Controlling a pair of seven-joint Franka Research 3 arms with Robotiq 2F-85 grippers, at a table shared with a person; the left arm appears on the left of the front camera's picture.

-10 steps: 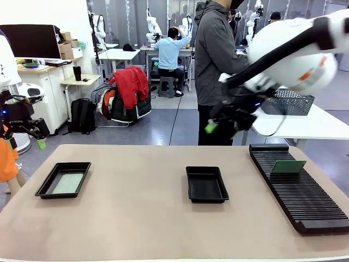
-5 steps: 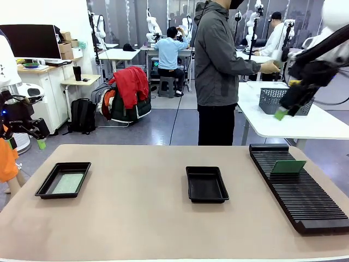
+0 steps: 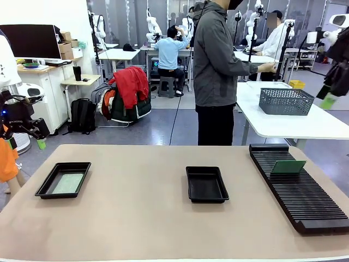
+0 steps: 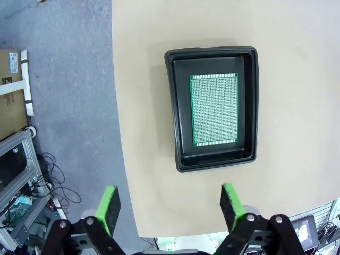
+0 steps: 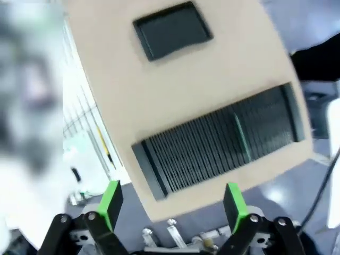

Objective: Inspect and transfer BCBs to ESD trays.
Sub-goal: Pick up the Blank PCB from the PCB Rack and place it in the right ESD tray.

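Hard going on the right side. The right wrist view is smeared, and the long ribbed rack reads as little more than a dark slab. A thin green sliver of circuit board stands in one of its slots. From the front, the right claw is cut off by the picture's edge with one green pad showing. It sits high and well to the right of the empty tray, beyond the rack and off the table. Its own camera settles the jaws: spread wide, nothing between them.

Over to the left claw. It hangs high, far to the left of the empty tray, about over the table's left edge. It points straight down, fingers wide apart, gripping nothing. The front view crops part of its arm at the side.

Below it, a little nearer the empty tray, sits the second tray. Flat on that tray's floor lies a second board, pale green with a fine grid of dots and a darker rim. It is a bit smaller than the floor, and black shows all round it.

From the front, the circuit board in the rack stands upright near the rack's far end, to the right of the empty tray. A person in a grey jacket stands beyond the table behind the empty tray, cropped at the top.
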